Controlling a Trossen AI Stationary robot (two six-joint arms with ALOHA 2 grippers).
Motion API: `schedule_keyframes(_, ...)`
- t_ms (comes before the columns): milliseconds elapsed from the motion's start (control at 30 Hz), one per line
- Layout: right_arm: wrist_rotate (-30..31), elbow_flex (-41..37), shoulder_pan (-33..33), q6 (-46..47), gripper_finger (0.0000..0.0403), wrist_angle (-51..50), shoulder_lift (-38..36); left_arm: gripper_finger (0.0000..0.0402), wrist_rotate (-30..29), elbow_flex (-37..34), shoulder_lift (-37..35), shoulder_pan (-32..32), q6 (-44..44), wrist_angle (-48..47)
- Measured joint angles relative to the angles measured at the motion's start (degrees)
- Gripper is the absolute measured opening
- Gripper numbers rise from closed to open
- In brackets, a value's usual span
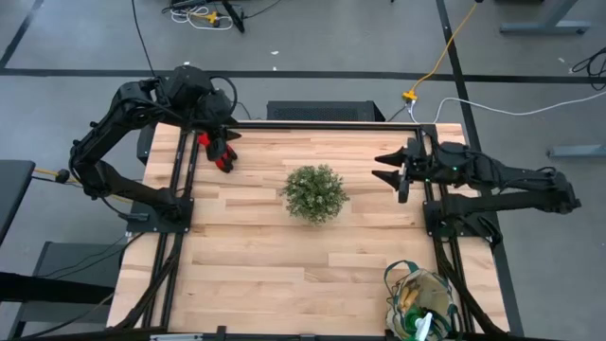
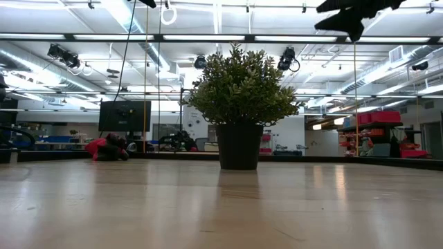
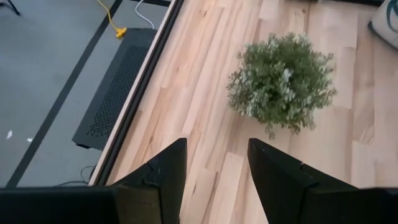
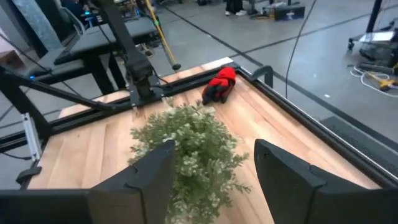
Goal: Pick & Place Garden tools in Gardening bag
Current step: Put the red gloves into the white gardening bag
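Two hands are shown raised above the worktop (image 1: 256,256), neither holding anything. The left hand (image 1: 230,126) is seen at about 10 o'clock from the plant (image 1: 314,192), its fingers parted and empty; the red gloves (image 1: 219,151) lie almost directly beneath it, slightly toward 6 o'clock, near the worktop's far left corner. The bundle's long axis is read as running roughly from 11 to 5 o'clock. The right hand (image 1: 386,168) is held at 3 o'clock from the plant, fingers likewise spread with nothing between them, and the plant stands between it and the gloves. The left arm is therefore judged much the nearer for the pick. The gardening bag (image 1: 419,301) rests at the near right corner, at about 5 o'clock from the plant, well apart from the gloves and already holding some items.
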Motion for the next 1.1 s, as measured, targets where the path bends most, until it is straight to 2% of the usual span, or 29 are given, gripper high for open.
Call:
schedule_keyframes(100,-2.0,-0.1,-2.7,-0.2,0.022,0.6,0.7,0.0177,-0.4,0.0,0.0,0.5,0.9,-1.9)
schedule_keyframes(300,-2.2,-0.1,-4.3,-3.7,0.022,4.2,1.4,0.0177,-0.4,-0.1,2.0,2.1,-0.6,-5.4)
schedule_keyframes(567,-2.2,-0.1,-4.4,-5.2,0.022,5.5,1.6,0.0177,-3.5,0.0,5.2,2.2,8.5,-7.4)
schedule_keyframes(833,-2.2,-0.1,-4.4,-5.4,0.022,5.8,1.6,0.0177,-4.8,0.0,8.5,6.8,-1.9,-6.5)
schedule_keyframes(1100,-2.2,-0.1,-4.4,-5.4,0.022,5.7,1.6,0.0177,-3.4,0.0,8.6,9.2,-2.8,-2.7)
